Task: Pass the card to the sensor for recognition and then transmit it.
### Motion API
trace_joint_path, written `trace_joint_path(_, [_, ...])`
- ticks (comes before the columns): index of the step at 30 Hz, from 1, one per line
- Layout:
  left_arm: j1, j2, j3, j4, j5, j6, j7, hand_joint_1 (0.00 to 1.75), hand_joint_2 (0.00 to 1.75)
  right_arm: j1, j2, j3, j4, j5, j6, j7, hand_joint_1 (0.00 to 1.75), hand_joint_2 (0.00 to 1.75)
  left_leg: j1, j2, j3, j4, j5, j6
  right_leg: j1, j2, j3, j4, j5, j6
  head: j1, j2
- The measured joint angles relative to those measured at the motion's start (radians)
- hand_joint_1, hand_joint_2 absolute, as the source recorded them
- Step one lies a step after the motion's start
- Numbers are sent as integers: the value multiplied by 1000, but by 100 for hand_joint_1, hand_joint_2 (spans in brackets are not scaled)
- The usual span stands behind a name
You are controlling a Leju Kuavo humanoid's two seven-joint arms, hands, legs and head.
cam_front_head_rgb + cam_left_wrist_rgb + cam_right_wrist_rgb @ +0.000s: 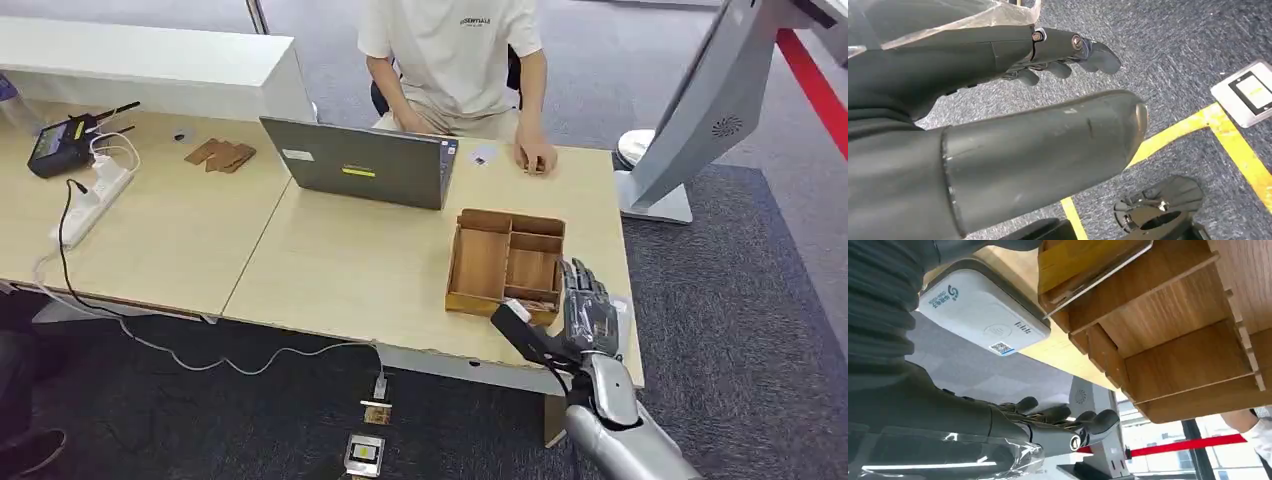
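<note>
A wooden divided box [505, 262] stands near the table's front right edge. A yellow card [1088, 265] in a clear sleeve leans in its near compartment, its pale edge [517, 303] just showing. My right hand [590, 310] lies flat beside the box's right wall, fingers straight and holding nothing, with the thumb [518, 330] reaching to the box's near corner by the card. The white card sensor [983, 315] lies on the table right under this hand. My left hand [998, 125] hangs over the carpet, fingers apart, holding nothing.
A person sits behind an open laptop [365, 165], one hand [535, 158] on the table next to a small card [483, 155]. A power strip [95, 200], a black device [60, 145] and wooden pieces [220, 155] lie at the left. A grey kiosk stand [690, 130] rises at the right.
</note>
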Motion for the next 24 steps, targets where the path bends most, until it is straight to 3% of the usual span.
trace_joint_path(7, [3,0,0,0,-2,3,0,0,0,0,15,-17,40,-1,-38,-20,0,175,0,0,0,0,0,0,0,0,0,0,0,0,0,0])
trace_joint_path(20, [2,-1,1,0,-14,3,0,0,0,-6,31,-26,87,-5,-43,-30,0,175,0,0,0,0,0,0,0,0,0,0,0,0,0,0])
trace_joint_path(21, [2,-1,1,0,-14,2,0,0,0,-6,32,-26,89,-5,-44,-30,35,175,0,0,0,0,0,0,0,0,0,0,0,0,0,0])
trace_joint_path(22, [2,-1,1,0,-15,2,0,0,0,-6,32,-26,91,-5,-44,-30,150,175,0,0,0,0,0,0,0,0,0,0,0,0,0,0])
trace_joint_path(24, [2,-1,1,0,-15,2,0,0,0,-5,32,-26,95,-5,-44,-30,175,175,0,0,0,0,0,0,0,0,0,0,0,0,0,0])
